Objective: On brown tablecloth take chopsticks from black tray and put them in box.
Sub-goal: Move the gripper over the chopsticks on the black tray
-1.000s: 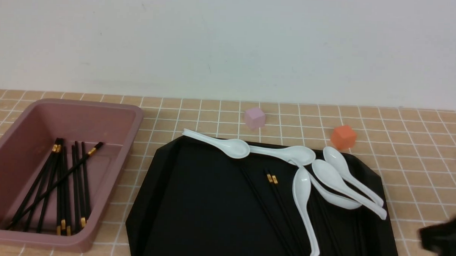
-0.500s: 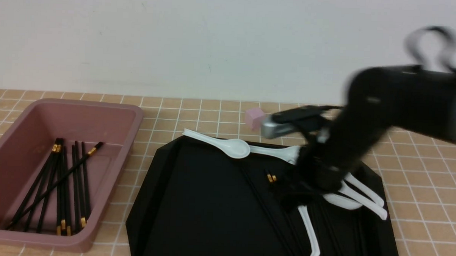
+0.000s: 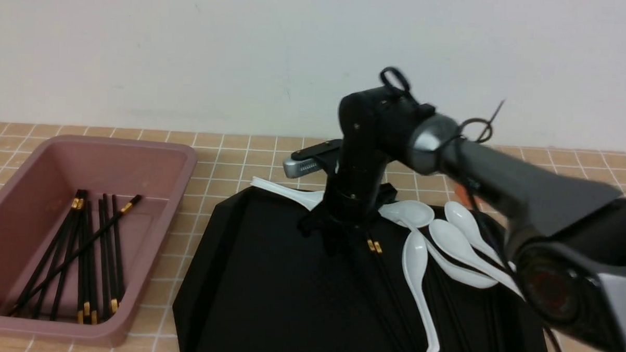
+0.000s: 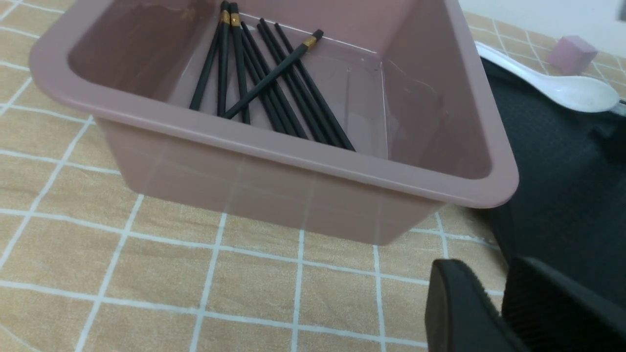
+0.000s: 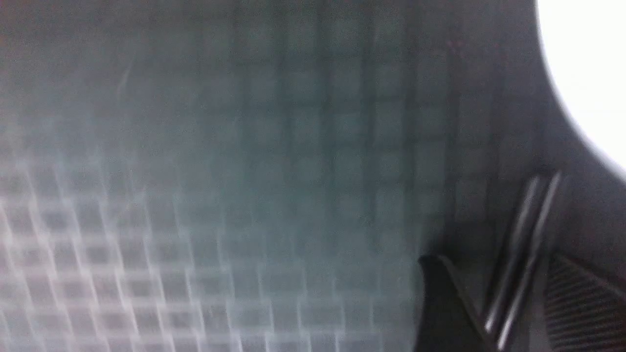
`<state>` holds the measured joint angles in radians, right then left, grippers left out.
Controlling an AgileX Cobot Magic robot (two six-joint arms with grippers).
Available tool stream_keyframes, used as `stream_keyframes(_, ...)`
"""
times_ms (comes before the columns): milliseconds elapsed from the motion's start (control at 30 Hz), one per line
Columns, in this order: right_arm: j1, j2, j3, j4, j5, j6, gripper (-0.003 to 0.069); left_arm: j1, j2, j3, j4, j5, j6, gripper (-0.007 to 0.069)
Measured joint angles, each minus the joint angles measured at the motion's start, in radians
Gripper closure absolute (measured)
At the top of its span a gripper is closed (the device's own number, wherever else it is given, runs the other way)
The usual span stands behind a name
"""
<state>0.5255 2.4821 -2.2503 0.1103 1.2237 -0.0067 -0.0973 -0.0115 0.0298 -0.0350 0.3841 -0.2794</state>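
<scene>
The black tray [image 3: 247, 278] lies on the brown tablecloth [image 3: 579, 169]. Two black chopsticks [image 3: 373, 246] with gold bands lie on it, and more run under the spoons. My right gripper [image 3: 342, 238] points down at the tray just left of those bands. In the right wrist view it [image 5: 491, 266] is open, with two blurred chopsticks [image 5: 518, 254] lying between its fingers. The pink box [image 3: 178, 155] at the left holds several chopsticks [image 3: 81, 251]. My left gripper [image 4: 489, 266] hovers low beside the box [image 4: 303, 161], its fingers slightly apart and empty.
Several white spoons [image 3: 459, 249] lie across the tray's back and right side. One spoon [image 4: 572, 93] pokes over the tray's far rim. A small pink cube [image 4: 571, 51] sits behind the tray. An orange cube [image 3: 459, 190] peeks out behind my right arm.
My right arm swung in from the right edge to the back middle of the tray, and its gripper opened. The box and its chopsticks have not moved.
</scene>
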Motion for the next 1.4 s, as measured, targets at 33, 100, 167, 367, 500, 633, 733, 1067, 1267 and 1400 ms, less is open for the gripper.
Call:
stream_keyframes(33,0.002,0.006,-0.012,-0.005,-0.003,0.000,0.0339,0.000,0.000,0.000,0.000,0.001,0.000,0.0459)
stream_keyframes(100,0.004,0.009,-0.020,-0.026,0.001,0.007,0.0337,0.000,0.000,0.000,0.000,0.001,0.000,0.0456)
stream_keyframes(167,0.005,0.009,-0.022,-0.033,0.002,0.007,0.0337,0.000,0.000,0.000,0.000,0.001,0.000,0.0454)
stream_keyframes(367,0.006,0.019,-0.025,-0.046,0.002,0.025,0.0337,0.000,0.000,0.000,0.000,0.001,0.000,0.0446)
stream_keyframes(500,0.006,0.022,-0.029,-0.048,0.003,0.032,0.0337,0.000,0.000,0.000,0.000,0.001,0.000,0.0439)
stream_keyframes(633,0.006,0.019,-0.001,-0.045,-0.009,0.053,0.0337,0.000,0.000,0.000,0.000,0.001,0.000,0.0431)
stream_keyframes(733,0.006,0.002,0.048,-0.047,-0.050,0.073,0.0337,0.000,0.000,0.000,0.000,0.001,0.000,0.0428)
stream_keyframes(1067,0.032,-0.043,0.114,-0.083,-0.064,0.079,0.0343,0.000,0.000,0.000,0.000,0.001,0.000,0.0418)
stream_keyframes(1267,0.078,-0.057,0.131,-0.141,-0.013,0.086,0.0386,0.000,0.000,0.000,0.000,0.001,0.000,0.0409)
stream_keyframes(1400,0.080,-0.053,0.131,-0.140,-0.010,0.086,0.0415,0.000,0.000,0.000,0.000,0.001,0.000,0.0405)
